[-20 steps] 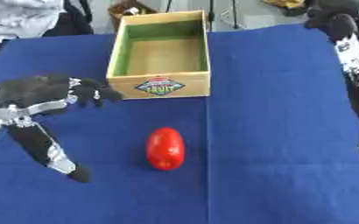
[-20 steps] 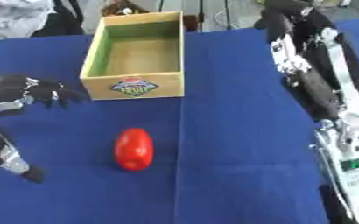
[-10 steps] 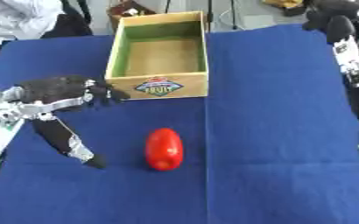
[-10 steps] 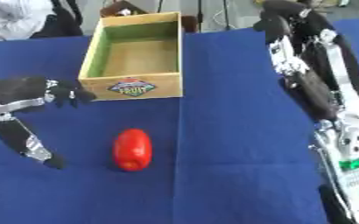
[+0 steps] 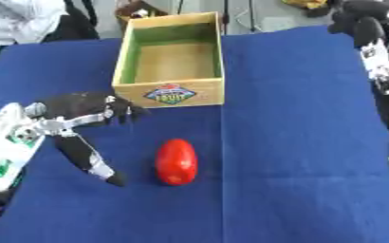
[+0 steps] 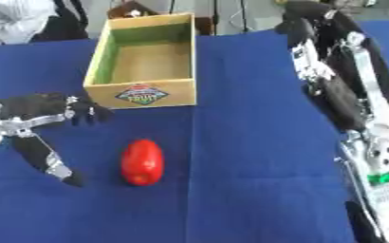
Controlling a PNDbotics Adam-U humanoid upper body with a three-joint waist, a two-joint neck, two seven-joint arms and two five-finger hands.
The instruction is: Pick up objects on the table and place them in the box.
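A: Blue-clothed bench (image 5: 314, 156). Red oval object (image 5: 176, 161) lies flat, just in front of the empty box (image 5: 171, 57).

B: Left hand (image 5: 78, 118) beside it, thumb spread wide from fingers, holding nothing; looks staged to grasp. Right hand (image 6: 314, 28) raised far side, fingers unclear.

Cut off, blurred and unreadable

The left hand (image 5: 73, 111) leaves its forearm at the view's left edge; the right hand (image 6: 310, 28) is soft with blur, its fingers' pose unclear. The smaller print on the wooden box's "FRUIT" label is too small to read. The tabletop (image 5: 306, 142) runs past every edge but the top.
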